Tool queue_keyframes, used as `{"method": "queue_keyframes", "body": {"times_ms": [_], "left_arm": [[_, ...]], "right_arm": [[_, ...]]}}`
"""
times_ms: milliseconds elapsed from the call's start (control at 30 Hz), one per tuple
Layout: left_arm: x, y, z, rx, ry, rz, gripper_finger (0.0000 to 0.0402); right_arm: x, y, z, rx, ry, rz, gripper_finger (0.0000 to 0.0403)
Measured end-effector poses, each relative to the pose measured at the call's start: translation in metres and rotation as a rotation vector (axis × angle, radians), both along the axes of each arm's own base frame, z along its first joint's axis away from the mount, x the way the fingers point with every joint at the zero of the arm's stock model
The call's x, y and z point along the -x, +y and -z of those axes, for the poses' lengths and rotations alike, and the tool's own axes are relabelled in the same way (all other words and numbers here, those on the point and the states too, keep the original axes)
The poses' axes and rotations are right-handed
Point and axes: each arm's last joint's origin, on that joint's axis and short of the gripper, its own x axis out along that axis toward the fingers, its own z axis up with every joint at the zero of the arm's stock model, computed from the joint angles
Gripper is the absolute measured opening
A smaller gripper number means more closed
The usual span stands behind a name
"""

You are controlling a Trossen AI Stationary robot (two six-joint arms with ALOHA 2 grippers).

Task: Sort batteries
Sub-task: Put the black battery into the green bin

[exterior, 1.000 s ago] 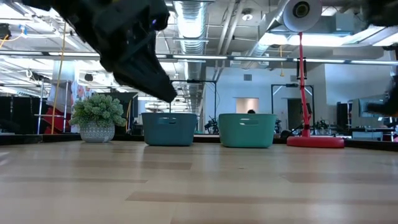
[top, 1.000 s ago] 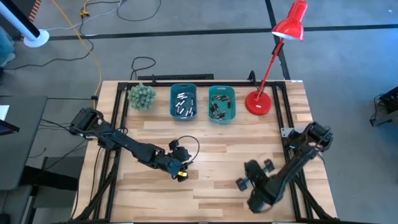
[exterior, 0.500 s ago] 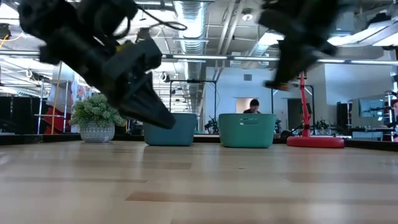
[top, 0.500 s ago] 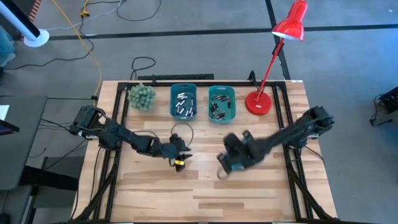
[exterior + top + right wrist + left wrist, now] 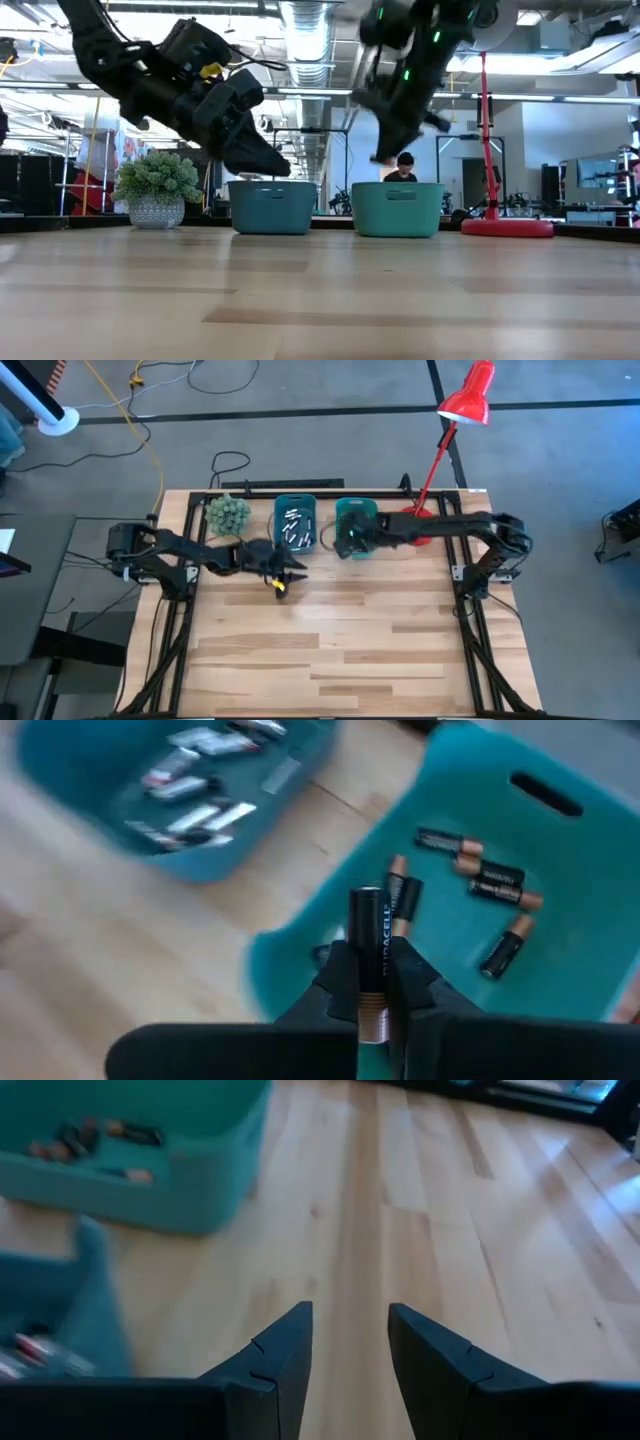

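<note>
Batteries, small cylinders in silver, black and copper, already lie in two bins at the table's far edge: mostly silver cells in the darker blue-teal plastic bin (image 5: 294,525), black-and-copper cells (image 5: 497,880) in the lighter green-teal plastic bin (image 5: 357,513). One more black-and-copper battery (image 5: 368,960) stands clamped between the clenched fingers of the right gripper (image 5: 370,982), which hangs over the near wall of the lighter bin, so the cell looks about to join its own kind.

The left gripper (image 5: 348,1345) hovers just beside the front of the darker bin, fingers parted with nothing between them, only bare wooden tabletop (image 5: 470,1230) beyond.

Risks, as I judge them: the held cell sits close above the bin's near wall rather than its middle, so a release here could clip the rim and send it rolling onto the table. It is also gripped lengthwise along the fingers, so it may slide out early. The two arms are near each other at the bins, and a careless swing could knock one
</note>
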Motion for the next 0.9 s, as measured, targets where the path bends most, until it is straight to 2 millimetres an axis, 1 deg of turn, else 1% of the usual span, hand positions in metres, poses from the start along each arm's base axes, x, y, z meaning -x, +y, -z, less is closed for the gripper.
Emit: {"method": "queue_keyframes", "body": {"times_ms": [100, 167, 233, 333, 467, 733, 900], "left_arm": [[0.004, 0.018, -0.005, -0.024, -0.025, 0.032, 0.0127], [0.006, 0.026, -0.008, -0.03, -0.036, 0.058, 0.0127], [0.008, 0.032, -0.007, -0.038, -0.033, 0.06, 0.0127], [0.01, 0.037, -0.007, -0.035, -0.028, 0.053, 0.0127], [0.012, 0.042, -0.007, -0.034, -0.029, 0.037, 0.0127], [0.016, 0.054, -0.007, -0.034, -0.031, 0.016, 0.0127], [0.017, 0.056, -0.007, -0.034, -0.031, 0.006, 0.0127]], "right_arm": [[0.001, -0.031, 0.017, -0.069, 0.034, 0.036, 0.0016], [0.002, -0.046, 0.029, -0.094, 0.06, 0.053, 0.0017], [0.002, -0.058, 0.04, -0.103, 0.081, 0.068, 0.0023], [0.001, -0.07, 0.051, -0.121, 0.085, 0.09, 0.0034], [0.001, -0.079, 0.062, -0.148, 0.098, 0.104, 0.0046], [0.001, -0.082, 0.061, -0.143, 0.083, 0.108, 0.0063], [0.003, -0.084, 0.06, -0.144, 0.087, 0.117, 0.0083]]}}
